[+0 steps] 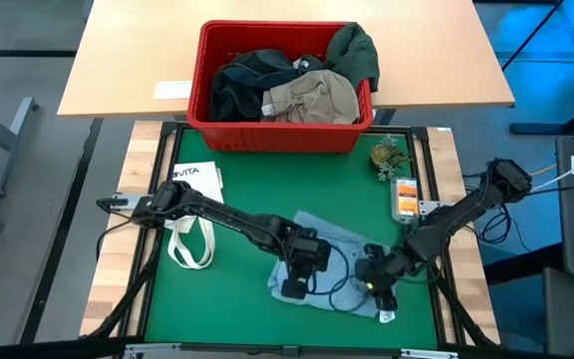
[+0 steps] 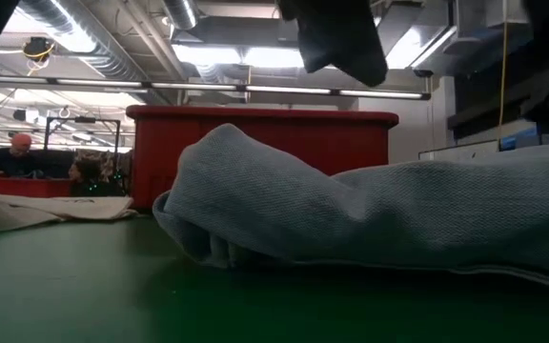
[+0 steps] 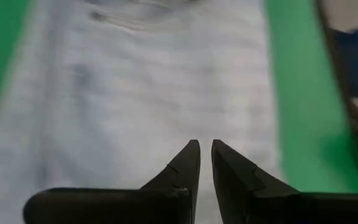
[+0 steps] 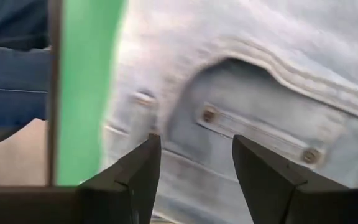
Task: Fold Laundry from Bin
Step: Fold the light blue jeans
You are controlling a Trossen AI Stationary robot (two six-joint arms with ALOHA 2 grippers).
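Left hand (image 3: 204, 146) nearly clenched over the light denim jeans (image 1: 342, 254), grasp unclear. Right hand (image 4: 194, 158) released above the jeans' pocket. Jeans lie on green counter (image 1: 237, 189).

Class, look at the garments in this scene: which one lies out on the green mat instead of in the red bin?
The light blue jeans, spread between both grippers; the dark green, black and khaki pieces remain heaped in the red bin.

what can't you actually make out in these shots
- Jeans, high view: both arms cover the middle, so the fold is unclear.
- Left hand, left wrist view: fingers nearly closed above the denim; whether they pinch cloth is unclear.
- Bin, low view: the jeans hide its lower part.
- Orange packet, high view: print too small to read.
- Right hand: open above the pocket; contact unclear.
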